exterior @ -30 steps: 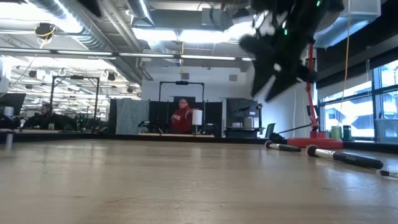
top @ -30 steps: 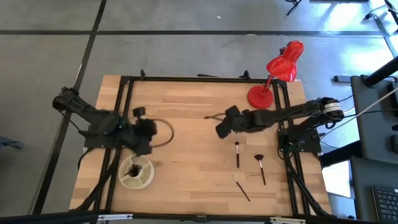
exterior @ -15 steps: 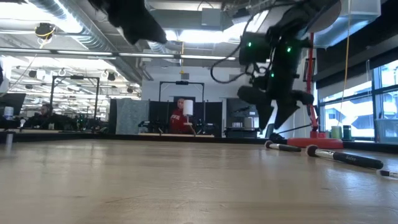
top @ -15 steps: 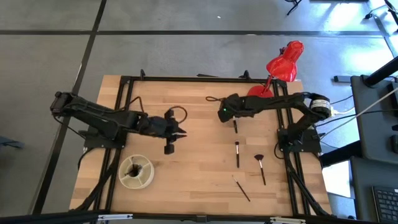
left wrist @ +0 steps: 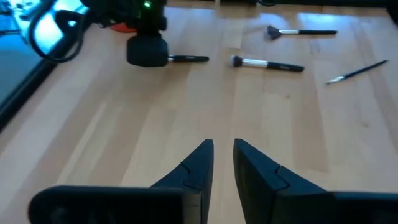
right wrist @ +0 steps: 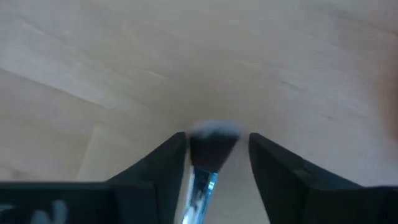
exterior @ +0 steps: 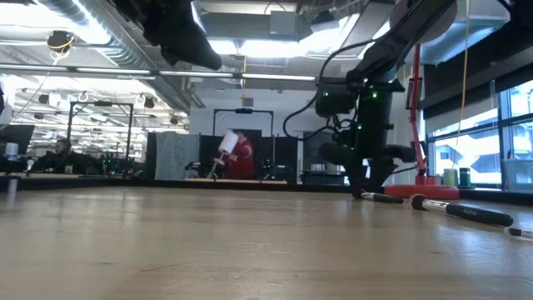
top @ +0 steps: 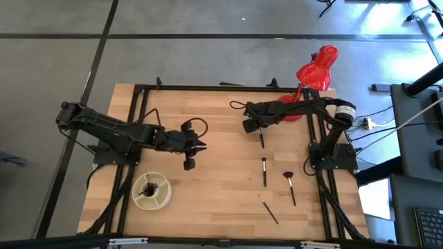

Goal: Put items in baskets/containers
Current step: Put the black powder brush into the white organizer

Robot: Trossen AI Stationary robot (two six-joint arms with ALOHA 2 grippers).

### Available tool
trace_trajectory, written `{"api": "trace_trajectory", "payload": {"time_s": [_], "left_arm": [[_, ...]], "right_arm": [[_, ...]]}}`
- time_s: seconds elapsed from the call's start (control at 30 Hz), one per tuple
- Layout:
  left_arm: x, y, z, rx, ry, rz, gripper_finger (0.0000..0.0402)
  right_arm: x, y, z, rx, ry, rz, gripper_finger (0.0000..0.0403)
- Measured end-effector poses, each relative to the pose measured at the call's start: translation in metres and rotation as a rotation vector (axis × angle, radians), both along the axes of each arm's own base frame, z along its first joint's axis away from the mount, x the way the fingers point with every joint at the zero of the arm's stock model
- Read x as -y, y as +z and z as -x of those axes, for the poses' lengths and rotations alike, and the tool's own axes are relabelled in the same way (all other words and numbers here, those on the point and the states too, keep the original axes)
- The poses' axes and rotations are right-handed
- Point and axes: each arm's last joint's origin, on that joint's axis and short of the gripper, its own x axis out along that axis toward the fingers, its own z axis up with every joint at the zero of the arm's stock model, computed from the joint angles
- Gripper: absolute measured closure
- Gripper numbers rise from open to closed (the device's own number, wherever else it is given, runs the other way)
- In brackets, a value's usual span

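Observation:
Several thin makeup brushes lie on the wooden table's right half. One brush (top: 261,139) lies under my right gripper (top: 251,127). Others are a dark-handled brush (top: 264,171), a fan-tipped brush (top: 289,187) and a slim brush (top: 268,209). My right gripper (right wrist: 217,146) is open and points down. Its fingers stand on either side of the first brush's bristle head (right wrist: 210,149). The round cream container (top: 151,191) with inner dividers stands near the front left. My left gripper (top: 201,146) hangs above the table's middle-left with only a narrow gap (left wrist: 224,146) and nothing between its fingers.
A red desk lamp (top: 316,69) with a round red base (top: 291,108) stands at the far right, close behind my right arm. A black frame rail (top: 135,138) runs along the table's left side. Bare wood lies between the container and the brushes.
My left gripper has swung from above the container toward the table's middle and then kept still. My right gripper has gone toward the far edge and come down, tipping more steeply, until its fingers flank the far brush's head. No brush has moved.

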Motion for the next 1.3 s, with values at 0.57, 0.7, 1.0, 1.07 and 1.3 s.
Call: {"api": "trace_trajectory", "payload": {"time_s": [0.57,0.7,1.0,1.07,1.3], "left_arm": [[-0.01,-0.029,0.019,0.061,0.145,0.152,0.0352],[-0.009,-0.007,0.035,0.164,0.152,0.175,0.0359],[0.014,0.041,0.087,0.398,-0.06,0.272,0.0379],[0.021,0.046,0.096,0.422,-0.122,0.292,0.0379],[0.05,0.029,0.108,0.372,-0.273,0.26,0.0385]], "right_arm": [[-0.012,0.003,-0.024,0.13,0.156,0.09,0.0391],[-0.025,0.01,-0.042,0.254,0.24,0.174,0.0395],[-0.067,0.036,-0.079,0.571,0.449,0.361,0.0397],[-0.075,0.045,-0.086,0.659,0.505,0.421,0.0397],[-0.109,0.074,-0.1,0.951,0.631,0.551,0.0397]]}}
